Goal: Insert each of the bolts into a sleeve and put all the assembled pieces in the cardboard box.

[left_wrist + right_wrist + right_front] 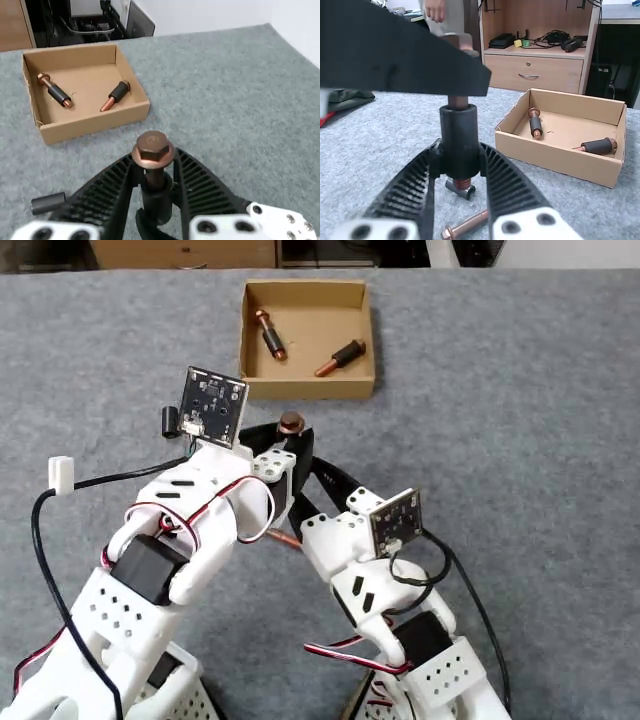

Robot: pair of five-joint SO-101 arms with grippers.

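A copper bolt (152,149) stands head up in my left gripper (154,167), which is opening around its shank. The shank runs down into a black sleeve (458,140), and my right gripper (460,152) is shut on that sleeve. The bolt's threaded tip (463,182) pokes out under the sleeve. Both grippers meet just in front of the cardboard box (308,390), with the bolt head (291,422) on top. Two assembled pieces (270,333) (341,357) lie in the box. A loose bolt (467,225) lies on the carpet below, and a spare sleeve (47,203) lies beside my left gripper.
Grey carpet covers the table. The cardboard box (95,122) sits open at the far middle, its near wall (555,157) close to the grippers. Wooden furniture and cables stand beyond the table. Open carpet lies to the right of the box.
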